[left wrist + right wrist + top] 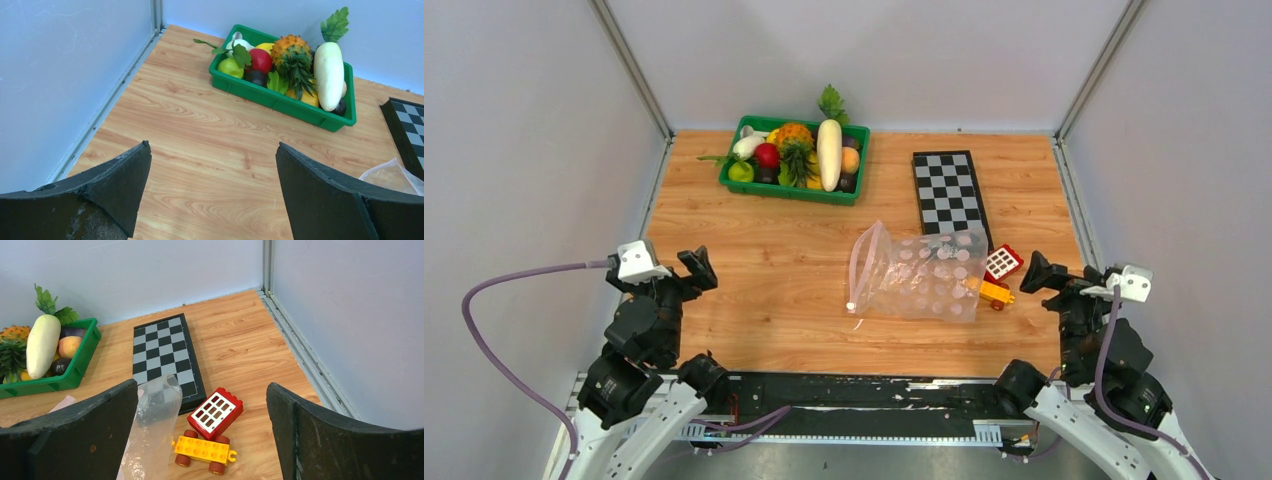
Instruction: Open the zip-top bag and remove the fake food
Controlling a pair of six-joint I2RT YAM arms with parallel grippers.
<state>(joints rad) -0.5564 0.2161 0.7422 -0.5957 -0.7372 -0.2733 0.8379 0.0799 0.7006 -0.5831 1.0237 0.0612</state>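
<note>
Where the zip-top bag (919, 275) lies, a toy car (1002, 266) sits beside.

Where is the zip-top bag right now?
In the top view, the zip-top bag lies right of centre, nearer than the chessboard, beside the toy block car.

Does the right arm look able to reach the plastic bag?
Probably yes: the right gripper is open and the bag lies close by, with only the toy car partly in the way.
</note>
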